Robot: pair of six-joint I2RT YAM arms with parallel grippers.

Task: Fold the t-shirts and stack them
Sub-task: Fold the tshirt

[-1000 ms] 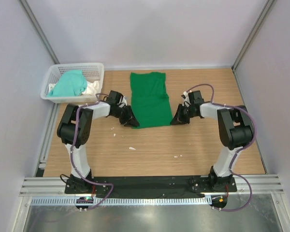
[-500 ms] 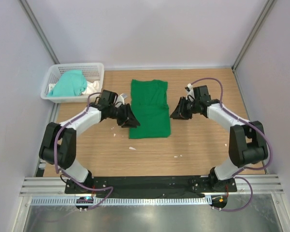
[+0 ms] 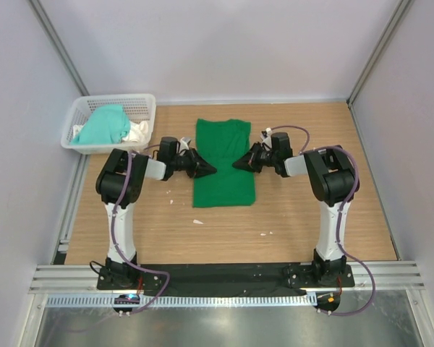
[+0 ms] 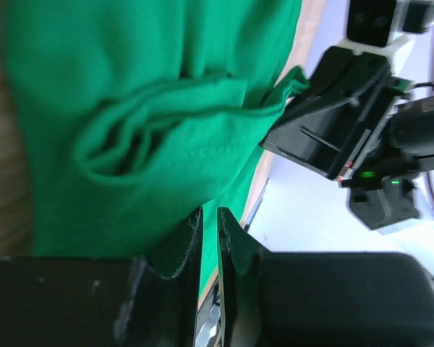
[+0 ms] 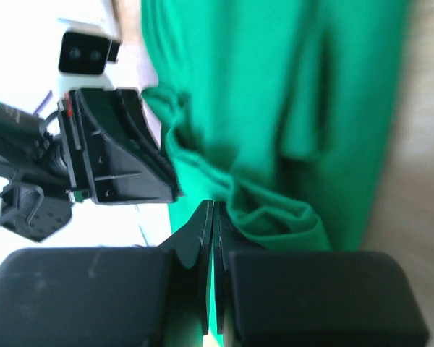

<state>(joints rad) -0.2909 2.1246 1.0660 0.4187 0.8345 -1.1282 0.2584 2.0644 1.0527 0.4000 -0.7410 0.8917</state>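
Count: 2 arms, 2 shirts, 1 basket.

Far L, well behind and outboard of the L jaws, the basket [image 3: 79,116] sits at the far-L corner of the surface [image 3: 296,217]. The mint shirt [image 3: 105,124] is heaped in it next to a white cloth [image 3: 137,131]. The green shirt [image 3: 224,188] lies as one long strip under the two sets of jaws, length running far-to-near. Both sets meet it about mid-length, one from each long side. A few white specks [image 3: 197,221] lie on the wood near-side of the jaws.

Edges/room: the green shirt's far end stops short of the back wall, and its near hem lies a little near-side of the jaws. There is bare wood outboard of each set and near-side toward the bases. Side walls are well apart from both.

Pose: the L arm [image 3: 119,181] stands up from its base, forearm low and level, pointing R. L jaws are nearly closed, only a thin slit, over the green shirt's middle; cloth bunches just ahead of the tips. The R arm [image 3: 331,177] mirrors it, pointing L. R jaws are clenched tight over the shirt's middle too. The tips face each other over the strip, near but not touching.
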